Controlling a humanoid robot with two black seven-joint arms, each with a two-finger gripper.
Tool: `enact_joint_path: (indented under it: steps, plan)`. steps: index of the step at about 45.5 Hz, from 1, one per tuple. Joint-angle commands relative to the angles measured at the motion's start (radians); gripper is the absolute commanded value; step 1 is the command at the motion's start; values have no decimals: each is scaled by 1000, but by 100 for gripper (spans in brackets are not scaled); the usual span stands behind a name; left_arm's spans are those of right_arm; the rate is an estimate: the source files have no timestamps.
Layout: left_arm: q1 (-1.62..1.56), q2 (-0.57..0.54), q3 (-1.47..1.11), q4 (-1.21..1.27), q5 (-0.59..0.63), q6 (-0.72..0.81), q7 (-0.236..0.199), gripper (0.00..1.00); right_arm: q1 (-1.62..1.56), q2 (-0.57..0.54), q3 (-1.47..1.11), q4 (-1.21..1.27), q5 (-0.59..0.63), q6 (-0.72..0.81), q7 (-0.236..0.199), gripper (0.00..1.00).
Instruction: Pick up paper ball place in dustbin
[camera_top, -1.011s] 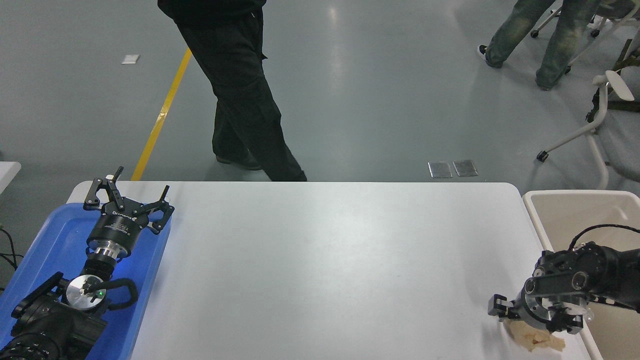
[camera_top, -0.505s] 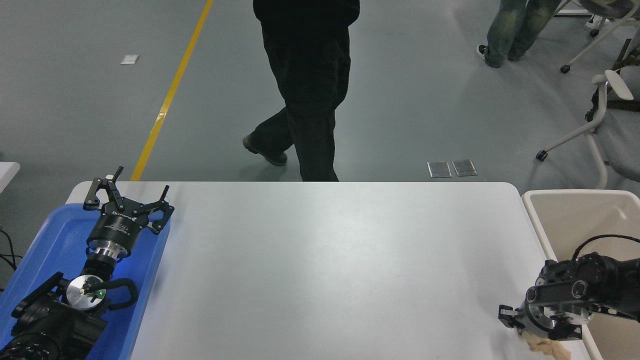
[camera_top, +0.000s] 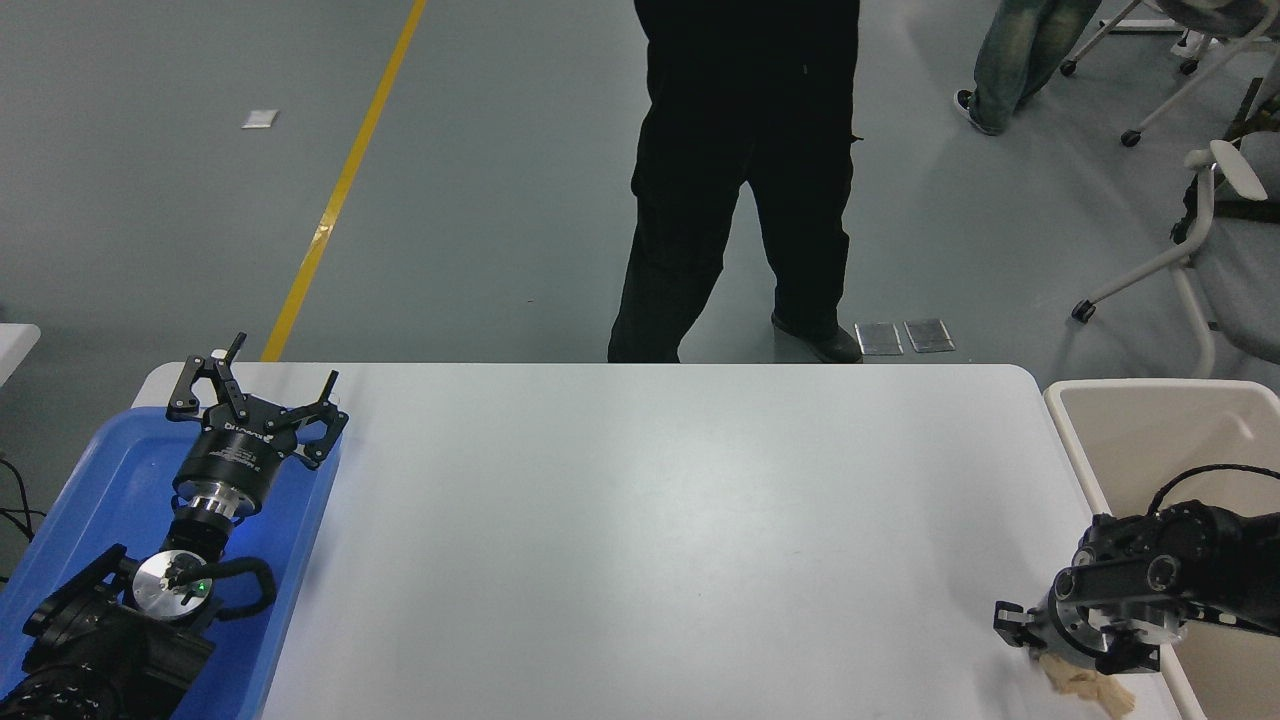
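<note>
The paper ball (camera_top: 1088, 687) is a tan wrinkled wad at the table's near right corner, next to the dustbin. My right gripper (camera_top: 1082, 655) points down right over it and covers its top, so only the wad's lower part shows. The dustbin (camera_top: 1066, 403) is the big beige bin with a cream rim, standing off the table's right edge; my right arm reaches over its near part. My left gripper (camera_top: 257, 396) is open and empty, parked over the blue tray at the lower left.
A blue tray (camera_top: 95, 470) lies at the table's left edge under the left arm. A person in black trousers (camera_top: 740, 180) stands at the table's far side. Another person and office chairs are at the top right.
My right gripper has shifted slightly right and toward the near edge, and the paper ball has shifted with it. The person in black has walked from left to right behind the table.
</note>
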Motion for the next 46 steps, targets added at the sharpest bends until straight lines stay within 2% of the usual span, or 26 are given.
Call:
enact_joint_path:
  steps: [1, 11, 19, 26, 46]
  plan:
    - [-1, -1, 0, 0, 0, 0, 0, 99, 126, -103, -3, 164, -1, 37, 57, 0]
    - [-2, -1, 3, 0, 0, 0, 0, 99, 336, -166, -8, 293, 22, 236, 66, 0]
    - [-2, -1, 3, 0, 0, 0, 0, 99, 544, -235, -9, 364, 128, 393, 66, 0]
    - [-2, -1, 3, 0, 0, 0, 0, 99, 712, -251, -23, 381, 191, 563, 66, 0]
    - [-2, 1, 5, 0, 0, 0, 2, 99, 1118, -197, -183, 451, 298, 663, 66, 0]
